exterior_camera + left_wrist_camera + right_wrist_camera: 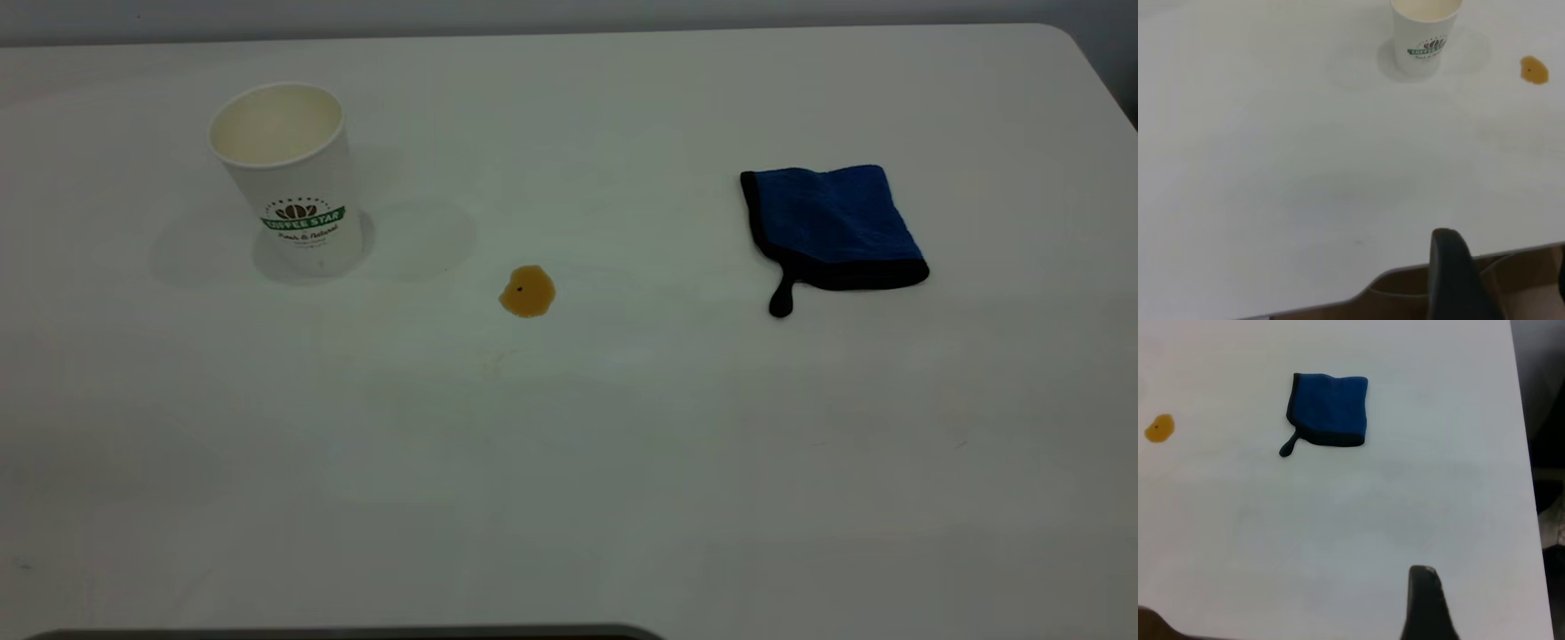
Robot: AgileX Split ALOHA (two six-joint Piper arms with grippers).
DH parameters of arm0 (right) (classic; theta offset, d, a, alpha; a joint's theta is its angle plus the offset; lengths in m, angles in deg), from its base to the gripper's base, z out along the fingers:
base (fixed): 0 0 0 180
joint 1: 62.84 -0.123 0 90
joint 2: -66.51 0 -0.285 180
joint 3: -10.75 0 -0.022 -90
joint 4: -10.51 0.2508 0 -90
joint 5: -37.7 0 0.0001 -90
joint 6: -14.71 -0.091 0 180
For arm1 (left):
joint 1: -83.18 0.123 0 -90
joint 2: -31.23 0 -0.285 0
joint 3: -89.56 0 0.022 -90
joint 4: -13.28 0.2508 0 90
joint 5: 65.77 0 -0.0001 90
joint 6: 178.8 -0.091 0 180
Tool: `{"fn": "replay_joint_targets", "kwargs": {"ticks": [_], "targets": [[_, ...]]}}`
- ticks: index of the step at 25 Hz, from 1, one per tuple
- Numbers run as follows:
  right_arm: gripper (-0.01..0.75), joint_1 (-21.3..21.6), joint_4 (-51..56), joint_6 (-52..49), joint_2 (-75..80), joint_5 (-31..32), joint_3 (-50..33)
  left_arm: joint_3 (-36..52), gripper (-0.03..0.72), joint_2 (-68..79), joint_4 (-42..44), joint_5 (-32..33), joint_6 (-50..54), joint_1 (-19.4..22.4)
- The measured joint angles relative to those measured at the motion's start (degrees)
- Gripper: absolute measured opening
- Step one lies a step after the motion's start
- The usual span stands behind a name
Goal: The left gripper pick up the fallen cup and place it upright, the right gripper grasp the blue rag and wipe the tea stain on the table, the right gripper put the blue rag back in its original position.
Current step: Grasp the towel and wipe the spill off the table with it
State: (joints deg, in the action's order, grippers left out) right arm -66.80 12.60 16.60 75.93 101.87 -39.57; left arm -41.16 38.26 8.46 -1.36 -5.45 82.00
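Note:
The cup (289, 173) stands upright at the table's (569, 462) far left, mouth up, cream inside; it also shows in the left wrist view (1425, 27). The tea stain (527, 292) lies near the middle, to the right of the cup and apart from it. The blue rag (831, 227) lies flat at the right, its loop tail towards the front; it also shows in the right wrist view (1329, 410). My left gripper (1508, 273) hangs at the table's near edge, far from the cup, open and empty. My right gripper (1426, 603) is over the table, well short of the rag.
Neither arm shows in the exterior view. The table's rounded corner (1067, 40) is at the back right. In the right wrist view the table's side edge (1525, 453) runs well to the right of the rag. The stain also shows there (1159, 429) and in the left wrist view (1534, 70).

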Motion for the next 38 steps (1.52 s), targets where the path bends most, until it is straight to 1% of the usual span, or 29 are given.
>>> {"fn": "replay_joint_targets", "kwargs": {"ticks": [13,18,21,24,29,31,35,38], "targets": [[0.546,0.0,0.1,0.0,0.0,0.0,0.0,0.0,0.428,-0.3,0.0,0.1,0.0,0.0],[0.546,0.0,3.1,0.2,0.2,-0.3,0.2,0.0,0.428,-0.3,0.0,0.2,0.0,0.0],[0.546,0.0,5.3,1.3,3.5,-1.7,0.5,0.0,0.428,-0.3,0.0,0.2,0.0,0.0],[0.574,0.0,8.0,4.0,9.5,-6.0,0.7,0.0,0.428,-0.3,0.0,0.2,0.0,0.0],[0.659,0.0,13.5,12.0,23.2,-16.8,0.7,0.0,0.428,-0.3,0.0,0.2,0.0,0.0],[0.669,0.0,15.7,16.3,30.4,-20.9,0.7,0.0,0.428,-0.3,0.0,0.2,0.0,0.0],[0.669,0.0,21.9,24.5,45.7,-30.9,0.8,0.0,0.428,-0.3,0.0,0.2,0.0,0.0],[0.668,0.0,27.0,31.3,57.6,-37.6,2.6,0.0,0.428,-0.3,0.0,0.2,0.0,0.0]]}}
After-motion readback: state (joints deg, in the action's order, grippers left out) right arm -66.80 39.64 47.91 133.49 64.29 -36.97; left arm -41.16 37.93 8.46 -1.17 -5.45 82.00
